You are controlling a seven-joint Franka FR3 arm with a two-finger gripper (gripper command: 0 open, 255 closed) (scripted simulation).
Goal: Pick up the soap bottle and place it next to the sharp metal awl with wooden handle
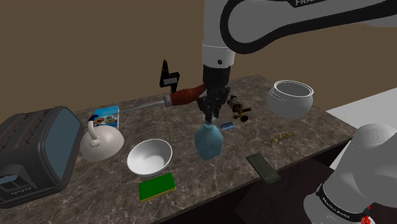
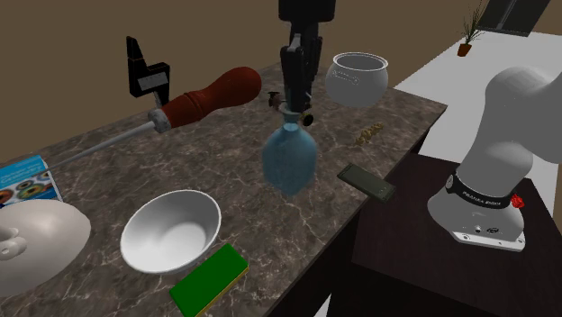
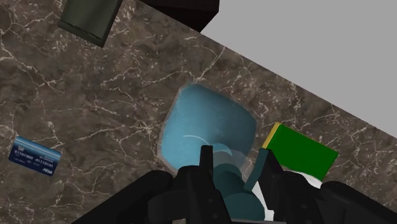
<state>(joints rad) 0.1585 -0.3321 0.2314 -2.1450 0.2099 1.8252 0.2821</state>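
The pincer (image 1: 212, 114) is clamped on the neck of the blue bottle (image 1: 208, 141). In the wrist view its two fingers clasp the narrow top, with the wide body hanging below. The bottle hangs upright over the middle of the bench (image 1: 210, 181), apparently clear of the surface, though how far clear is hard to judge from these angles. The awl (image 1: 184, 96) lies flat just behind it, nearer the wall. Its reddish-brown handle is close to the pincer and its metal shaft runs off toward the shoulder view's left.

The step in hand looks like the carry. It is a short one: the arm needs only to ease the bottle toward the wall and stop beside the handle. The grip is high on a bottom-heavy body, so a slow, level move would keep it from swinging.

The best landing spot seems to be the bare patch on the near side of the handle, away from the white bowl (image 1: 149, 157) and the small blue card (image 1: 228, 126). The bottle should come straight down until its base sits flat — only then should the fingers part, or it may tip onto the awl.
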